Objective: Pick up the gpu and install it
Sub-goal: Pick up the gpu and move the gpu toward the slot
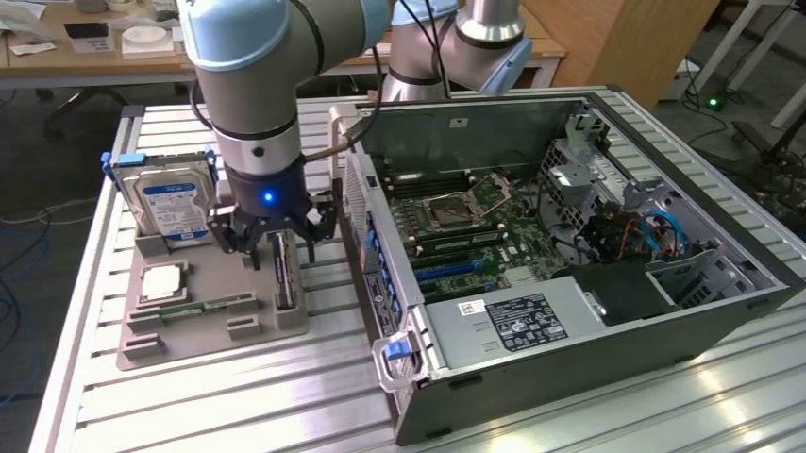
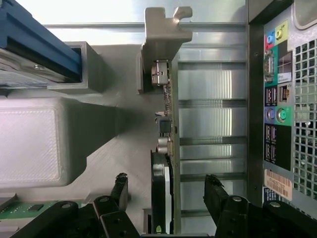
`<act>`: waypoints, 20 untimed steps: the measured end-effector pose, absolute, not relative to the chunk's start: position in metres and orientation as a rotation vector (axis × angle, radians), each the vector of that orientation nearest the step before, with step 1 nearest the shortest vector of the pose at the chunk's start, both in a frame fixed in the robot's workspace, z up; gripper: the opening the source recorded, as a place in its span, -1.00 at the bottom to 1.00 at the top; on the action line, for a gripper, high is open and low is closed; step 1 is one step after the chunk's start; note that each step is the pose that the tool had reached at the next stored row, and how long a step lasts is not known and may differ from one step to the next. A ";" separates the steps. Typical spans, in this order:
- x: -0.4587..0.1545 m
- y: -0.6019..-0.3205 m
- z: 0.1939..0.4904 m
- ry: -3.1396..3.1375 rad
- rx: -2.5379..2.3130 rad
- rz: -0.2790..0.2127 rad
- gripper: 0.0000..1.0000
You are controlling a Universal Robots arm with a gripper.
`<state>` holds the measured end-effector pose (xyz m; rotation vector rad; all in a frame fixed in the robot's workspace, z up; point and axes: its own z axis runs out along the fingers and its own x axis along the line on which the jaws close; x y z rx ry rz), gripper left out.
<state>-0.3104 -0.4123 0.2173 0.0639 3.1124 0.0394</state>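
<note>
Exterior view: A robot arm [image 1: 252, 75] points straight down over a grey parts tray [image 1: 189, 351] on a slatted metal desk [image 1: 226, 415]. The gpu [image 1: 285, 283] stands on its long edge in a narrow slot of the tray, probably so that both flat faces are free to be gripped from above. The pincer [image 1: 279, 253] hangs directly over it, spread wide open and holding nothing, with one finger to each side of the card's upper edge. A hard drive [image 1: 170, 198] stands upright in another slot, toward the exterior view's left. An open computer case [image 1: 567, 236] lies on its side just beside the tray, on the exterior view's right. Its motherboard faces up, likely so that a card can be pressed in from above.

Wrist view: The camera looks down the length of the card, seen edge-on as a thin green strip ending in its silver bracket [image 2: 166, 29]. Two black fingertips [image 2: 120, 184] flank the card with a clear gap on both sides, and neither touches it. The gpu sits roughly midway between them. The case's rear ports [image 2: 275, 124] run alongside.
</note>
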 end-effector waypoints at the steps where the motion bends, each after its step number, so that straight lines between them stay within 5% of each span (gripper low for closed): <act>1: -0.310 -0.412 0.216 3.112 0.064 0.039 0.45; 9: -0.311 -0.412 0.216 3.112 0.064 0.039 0.45; 15: -0.312 -0.412 0.216 3.112 0.065 0.039 0.04; 20: -0.313 -0.412 0.214 3.113 0.069 0.039 0.04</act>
